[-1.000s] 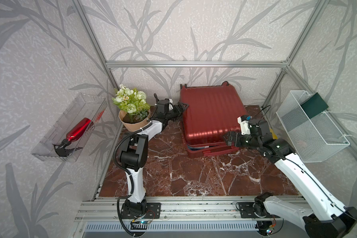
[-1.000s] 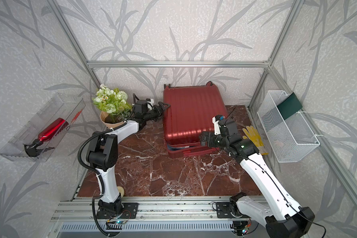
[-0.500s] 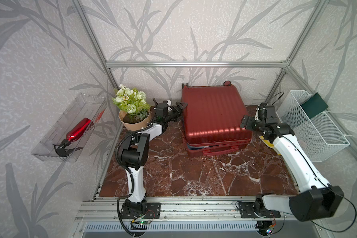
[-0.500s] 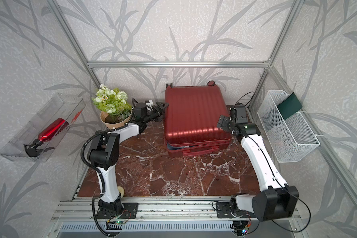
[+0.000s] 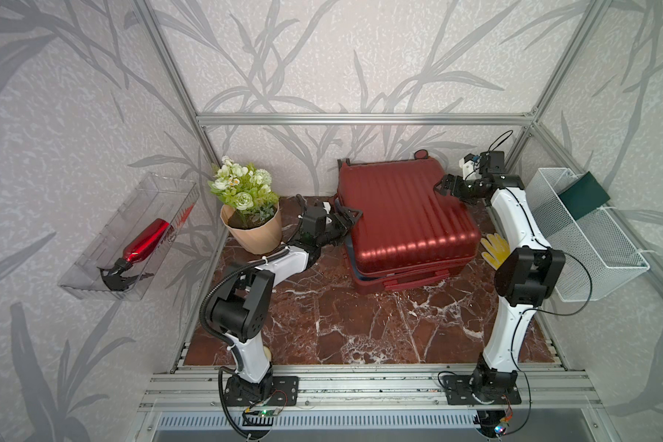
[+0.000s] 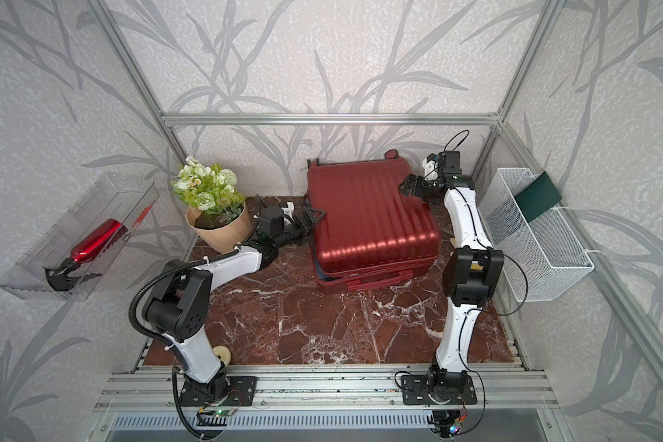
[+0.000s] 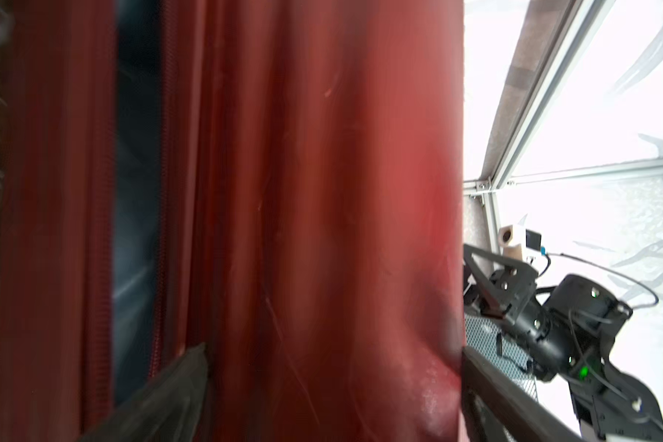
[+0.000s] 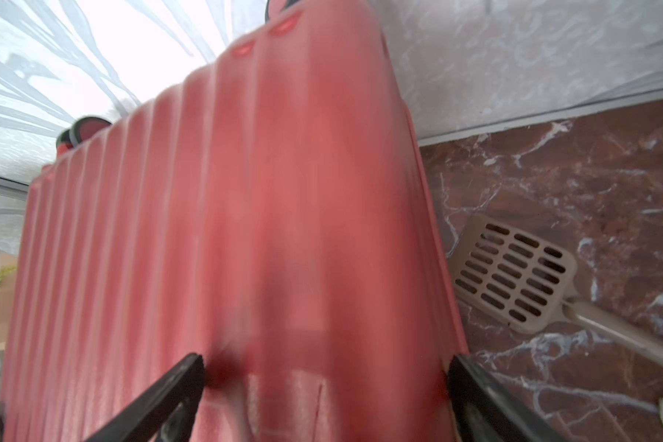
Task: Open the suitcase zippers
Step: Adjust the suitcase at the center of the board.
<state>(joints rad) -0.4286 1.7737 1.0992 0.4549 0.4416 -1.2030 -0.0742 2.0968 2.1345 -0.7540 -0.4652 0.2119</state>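
Robot lab cell: alu frame point(image 5: 360, 119), wallpapered panels point(image 5: 360, 57).

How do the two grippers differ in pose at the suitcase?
The left gripper is at the suitcase's flowerpot side; the right gripper is at the opposite side, farther back. The left sits low beside the side wall; the right is higher, over the top face. Both are open.

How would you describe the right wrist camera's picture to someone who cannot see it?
A blurred red ribbed suitcase fills the picture, seen between the right gripper's two spread black fingers. Beside it, a beige slotted scoop lies on the red marble floor.
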